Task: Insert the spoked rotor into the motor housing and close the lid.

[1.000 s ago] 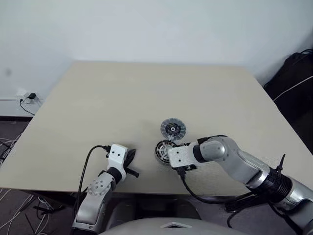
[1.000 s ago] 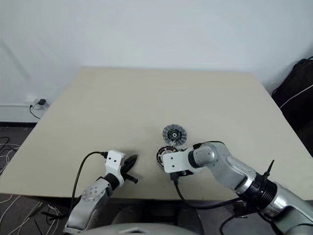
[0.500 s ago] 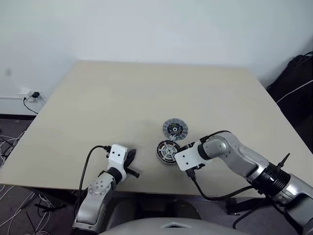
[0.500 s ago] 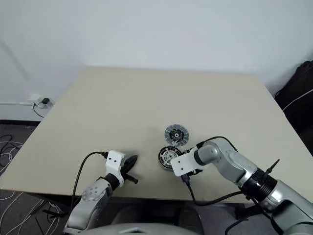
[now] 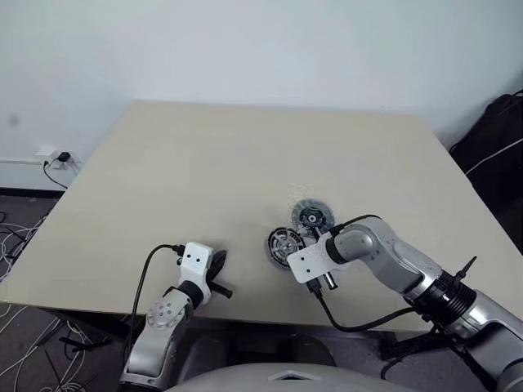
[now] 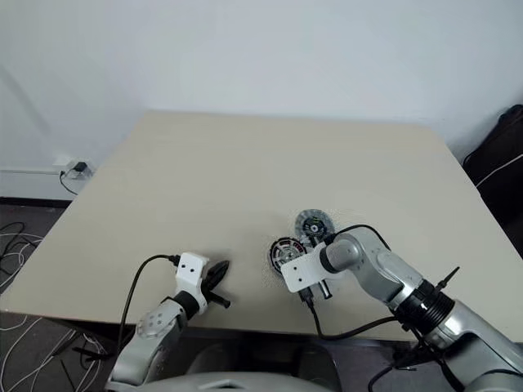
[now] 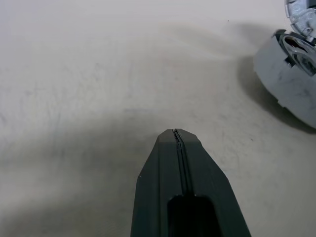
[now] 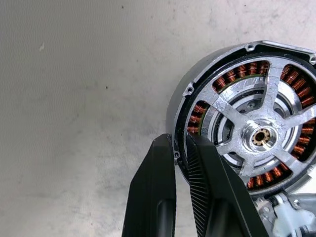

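your right gripper (image 8: 180, 148) jaws pinch the motor housing (image 8: 197, 98) rim; the spoked rotor (image 8: 259, 136) sits inside it, on the desk (image 5: 204, 163). left gripper (image 7: 177, 132) jaws are closed, empty.

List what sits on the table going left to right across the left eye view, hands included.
left hand → motor housing with the spoked rotor seated inside it → lid, which lies slightly farther back. The right hand overlaps the housing's rim, so its place in the order is at the housing.

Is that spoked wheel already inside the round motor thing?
Yes: the spoked rotor sits inside the motor housing, copper windings showing between its spokes.
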Tool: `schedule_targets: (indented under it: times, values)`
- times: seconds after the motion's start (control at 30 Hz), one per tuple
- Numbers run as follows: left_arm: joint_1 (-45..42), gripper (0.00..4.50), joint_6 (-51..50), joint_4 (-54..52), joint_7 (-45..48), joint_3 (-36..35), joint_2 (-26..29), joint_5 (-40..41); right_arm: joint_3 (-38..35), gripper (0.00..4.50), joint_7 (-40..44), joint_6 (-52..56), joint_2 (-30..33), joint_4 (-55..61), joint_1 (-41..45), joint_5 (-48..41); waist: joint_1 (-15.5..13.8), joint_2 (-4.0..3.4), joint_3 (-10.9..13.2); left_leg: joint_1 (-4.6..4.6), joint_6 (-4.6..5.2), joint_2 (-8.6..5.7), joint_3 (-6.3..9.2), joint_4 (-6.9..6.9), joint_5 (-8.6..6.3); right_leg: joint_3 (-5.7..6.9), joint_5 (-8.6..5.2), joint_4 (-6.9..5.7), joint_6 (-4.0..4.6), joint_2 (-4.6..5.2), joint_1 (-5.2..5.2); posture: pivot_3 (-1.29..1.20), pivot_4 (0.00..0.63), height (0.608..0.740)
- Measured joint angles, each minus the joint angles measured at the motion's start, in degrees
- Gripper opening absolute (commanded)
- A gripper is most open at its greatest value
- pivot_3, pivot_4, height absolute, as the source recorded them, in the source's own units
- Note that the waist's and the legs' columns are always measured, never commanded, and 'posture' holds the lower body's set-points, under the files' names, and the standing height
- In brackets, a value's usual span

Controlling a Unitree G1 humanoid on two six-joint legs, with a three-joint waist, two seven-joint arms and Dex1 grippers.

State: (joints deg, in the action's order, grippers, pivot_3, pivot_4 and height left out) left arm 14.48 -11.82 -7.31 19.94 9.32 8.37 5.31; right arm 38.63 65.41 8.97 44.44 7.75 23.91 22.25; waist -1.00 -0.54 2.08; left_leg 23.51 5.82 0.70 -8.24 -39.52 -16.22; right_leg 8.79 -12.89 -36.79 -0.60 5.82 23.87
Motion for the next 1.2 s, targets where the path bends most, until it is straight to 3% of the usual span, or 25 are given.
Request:
schedule_targets:
  times: [0.4, 0.67, 1.1, 1.2]
  values:
    - [-0.6, 0.00, 0.1, 0.4, -0.2, 0.1, -0.5, 0.0, -5.4, 0.11, 7.5, 16.2, 0.2, 11.1, -6.1, -8.5, -0.1, 0.00, 0.0, 0.02, 0.13, 0.01, 0.05, -0.04, -0.08, 0.08, 0.03, 0.02, 0.15, 0.01, -0.01, 0.00, 0.000, 0.740]
    - [-0.6, 0.00, 0.1, 0.4, -0.3, 0.2, -0.5, 0.0, -5.0, 0.11, 0.3, 28.9, -9.1, 9.5, -5.8, -7.9, 0.0, -0.01, 0.0, 0.02, 0.09, 0.01, 0.04, -0.09, -0.06, 0.06, 0.04, -0.03, 0.09, 0.01, -0.01, 0.00, 0.000, 0.740]
    - [-0.4, 0.00, 0.1, 0.4, -0.2, -0.1, -0.3, 0.0, -4.9, 0.11, -6.9, 40.4, -17.4, 5.8, -3.4, -10.4, 1.3, 0.05, 0.0, -0.11, -0.08, 0.04, 0.05, -0.10, 0.04, 0.08, 0.33, -0.09, 0.03, 0.00, -0.03, 0.00, 0.000, 0.740]
    - [-0.5, 0.00, 0.1, 0.4, -0.2, 0.0, -0.3, 0.0, -5.5, 1.12, -9.5, 41.9, -19.0, 4.8, -3.0, -11.5, 1.6, -0.03, 0.0, -0.11, -0.11, 0.04, 0.05, -0.10, 0.06, 0.06, 0.44, -0.09, -0.06, 0.01, -0.01, 0.00, 0.000, 0.740]
